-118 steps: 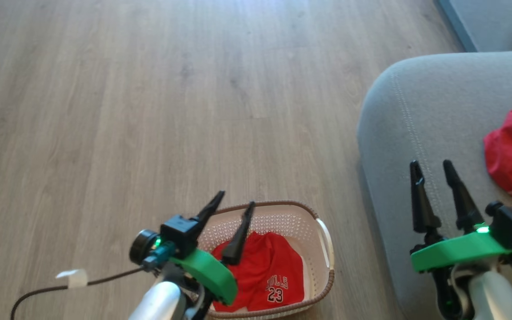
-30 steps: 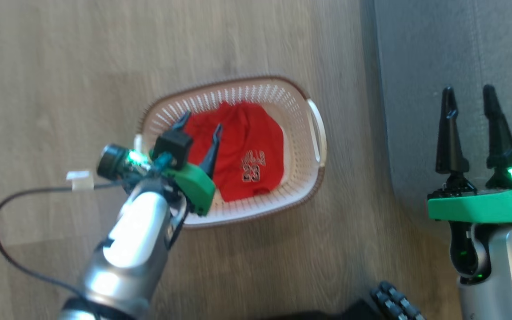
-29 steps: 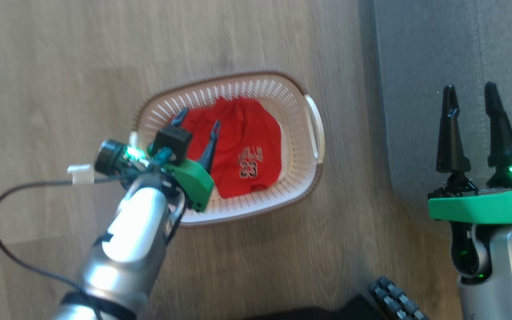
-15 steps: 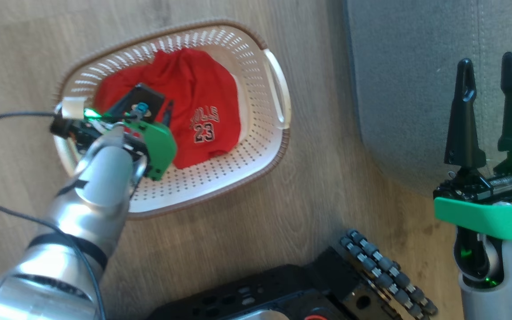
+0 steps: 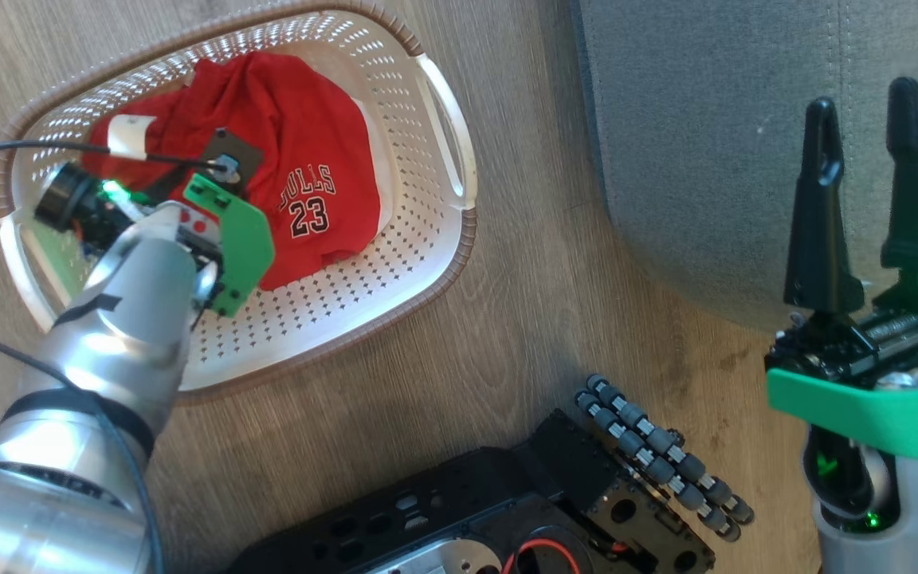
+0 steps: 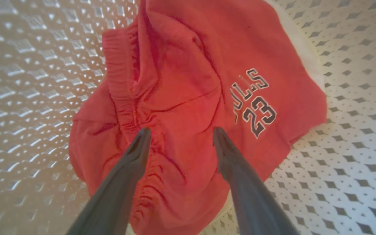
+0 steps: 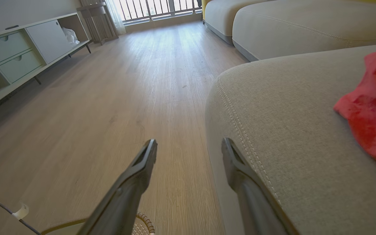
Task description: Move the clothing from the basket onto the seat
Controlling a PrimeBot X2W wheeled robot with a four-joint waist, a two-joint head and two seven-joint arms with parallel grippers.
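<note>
The clothing (image 5: pixel 307 151), a red garment printed "23", lies crumpled in the cream basket (image 5: pixel 435 263) on the floor. My left arm reaches down into the basket. In the left wrist view my left gripper (image 6: pixel 181 130) is open, its two fingertips spread over the red clothing (image 6: pixel 188 75) near its gathered waistband, still some way above the fabric. My right gripper (image 5: pixel 861 96) stands open and empty beside the grey seat (image 5: pixel 706 119). In the right wrist view my right gripper (image 7: pixel 188 142) points past the corner of the seat (image 7: pixel 289 124), on which another red garment (image 7: pixel 370 111) lies.
My black wheeled base (image 5: pixel 507 494) sits on the wooden floor just in front of the basket. A dark cable (image 5: pixel 21 147) crosses the basket's left end. A white low cabinet (image 7: pixel 18 45) and another sofa (image 7: pixel 289 23) stand farther off.
The head camera has tilted down, shifting the whole picture. My left gripper has dropped deeper into the basket, down towards the red garment, still open. The right gripper has moved down and sideways, still open.
</note>
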